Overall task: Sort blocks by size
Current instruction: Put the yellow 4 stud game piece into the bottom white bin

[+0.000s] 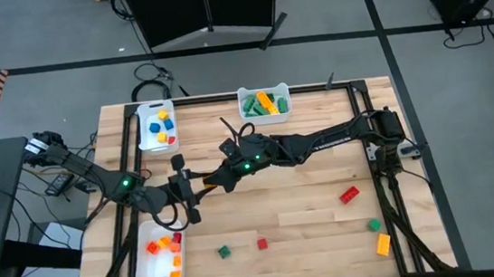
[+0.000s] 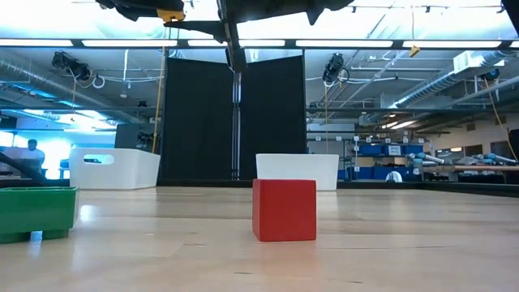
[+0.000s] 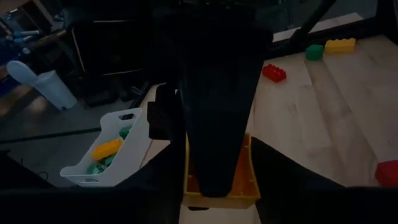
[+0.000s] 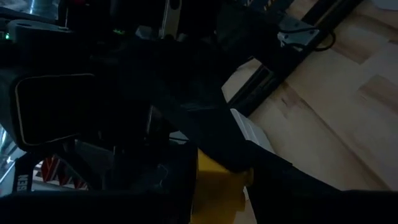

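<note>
My two grippers meet above the table's left middle: the left gripper (image 1: 189, 192) comes from the left and the right gripper (image 1: 209, 184) from the right. Between them is a yellow block (image 3: 217, 186), which also shows in the right wrist view (image 4: 217, 186); both grippers are shut on it. In the high view the fingers hide part of it. Loose blocks lie on the table: a red one (image 1: 350, 194), a green one (image 1: 224, 250), a small red one (image 1: 262, 243), and a green (image 1: 374, 225) and an orange one (image 1: 383, 244) at the near right. My left gripper has the yellow block between its two fingers, which stand at the block's two sides (image 3: 252, 185). It comes nearly level from the table's left. The block is lifted clear of the table. My right gripper's dark finger (image 3: 214, 124) lies over the block's top. My right gripper is shut on the same yellow block (image 4: 208, 180), coming nearly level from the table's right. Its own dark fingers and the left gripper cover most of the block, so which faces it has cannot be told. The block is clear of the table.
Three white trays stand on the table: one at the far left (image 1: 144, 130) with blue, yellow and red blocks, one at the far middle (image 1: 244, 93) with green and orange blocks, and one at the near left (image 1: 146, 266) with orange and red blocks. A black frame borders the table.
</note>
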Robot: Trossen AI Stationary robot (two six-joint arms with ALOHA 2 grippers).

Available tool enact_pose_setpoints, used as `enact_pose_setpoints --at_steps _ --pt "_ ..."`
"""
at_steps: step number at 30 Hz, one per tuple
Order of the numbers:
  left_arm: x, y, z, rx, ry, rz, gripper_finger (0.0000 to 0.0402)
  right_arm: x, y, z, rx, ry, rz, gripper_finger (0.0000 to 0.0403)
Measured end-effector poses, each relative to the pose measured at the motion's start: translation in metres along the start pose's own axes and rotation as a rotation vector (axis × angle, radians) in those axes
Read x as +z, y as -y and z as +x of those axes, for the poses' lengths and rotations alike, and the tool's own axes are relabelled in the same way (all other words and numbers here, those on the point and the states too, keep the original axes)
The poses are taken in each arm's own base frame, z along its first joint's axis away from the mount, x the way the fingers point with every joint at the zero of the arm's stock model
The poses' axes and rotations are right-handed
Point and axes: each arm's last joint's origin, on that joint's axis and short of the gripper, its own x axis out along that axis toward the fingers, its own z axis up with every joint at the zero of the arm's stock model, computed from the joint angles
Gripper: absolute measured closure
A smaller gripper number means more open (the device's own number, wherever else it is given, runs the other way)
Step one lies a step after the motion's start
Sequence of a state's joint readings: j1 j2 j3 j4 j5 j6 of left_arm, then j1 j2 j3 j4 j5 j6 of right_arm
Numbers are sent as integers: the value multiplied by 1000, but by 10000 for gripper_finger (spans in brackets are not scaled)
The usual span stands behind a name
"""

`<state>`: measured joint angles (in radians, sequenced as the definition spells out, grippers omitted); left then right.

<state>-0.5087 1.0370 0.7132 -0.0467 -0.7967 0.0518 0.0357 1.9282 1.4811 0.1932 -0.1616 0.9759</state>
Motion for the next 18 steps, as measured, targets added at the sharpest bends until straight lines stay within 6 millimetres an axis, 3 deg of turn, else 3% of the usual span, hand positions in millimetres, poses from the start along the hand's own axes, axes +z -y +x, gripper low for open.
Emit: enact_pose_setpoints --at_steps 9,18 --pt "0 0 0 0 1 -7 244 1 -1 0 17 -3 -3 248" --pt "-1 0 0 11 -9 3 242 4 0 -2 47 -43 -28 190"
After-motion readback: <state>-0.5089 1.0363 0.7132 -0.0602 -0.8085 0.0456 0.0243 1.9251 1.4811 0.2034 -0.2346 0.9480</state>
